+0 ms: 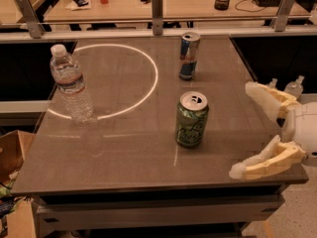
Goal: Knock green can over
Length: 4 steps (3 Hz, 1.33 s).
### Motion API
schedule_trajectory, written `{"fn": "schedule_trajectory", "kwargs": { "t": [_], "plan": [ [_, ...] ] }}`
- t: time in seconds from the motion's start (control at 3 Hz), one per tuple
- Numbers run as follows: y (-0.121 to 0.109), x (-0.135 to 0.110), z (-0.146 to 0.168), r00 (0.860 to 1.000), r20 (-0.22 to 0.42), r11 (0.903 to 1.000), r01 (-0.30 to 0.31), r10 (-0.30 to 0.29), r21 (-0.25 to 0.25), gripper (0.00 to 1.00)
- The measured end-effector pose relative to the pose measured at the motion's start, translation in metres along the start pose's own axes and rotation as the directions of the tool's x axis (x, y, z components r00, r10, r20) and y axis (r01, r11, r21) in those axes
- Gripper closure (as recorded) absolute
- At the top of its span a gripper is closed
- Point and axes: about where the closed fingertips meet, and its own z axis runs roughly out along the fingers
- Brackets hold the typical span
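Observation:
The green can (191, 119) stands upright near the middle of the grey table (124, 157), green with pale lettering and a silver pull-tab top. My gripper (242, 130) comes in from the right edge of the view, level with the can and a short way to its right. Its two pale fingers are spread wide: one fingertip (252, 89) is farther back, the other (237, 171) is near the table's front edge. The gripper is open, holds nothing and is not touching the can.
A taller blue-and-silver can (189, 56) stands upright behind the green can. A clear plastic water bottle (72, 85) stands at the left, on a bright ring of light (148, 90). A metal rail (157, 14) runs along the table's far edge. Cardboard boxes (15, 152) sit at the lower left.

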Motion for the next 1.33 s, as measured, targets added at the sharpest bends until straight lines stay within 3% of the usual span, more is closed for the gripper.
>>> {"fn": "schedule_trajectory", "kwargs": {
  "t": [0.67,1.0,1.33],
  "plan": [
    [-0.013,0.02,0.015,0.998,0.049,0.9943,0.02,-0.026,0.104,0.0],
    [-0.018,0.04,0.019,0.999,0.047,0.9906,-0.011,0.004,0.136,0.0],
    [-0.017,0.059,0.032,0.997,0.047,0.9908,-0.068,0.062,0.118,0.0]
  ]
}}
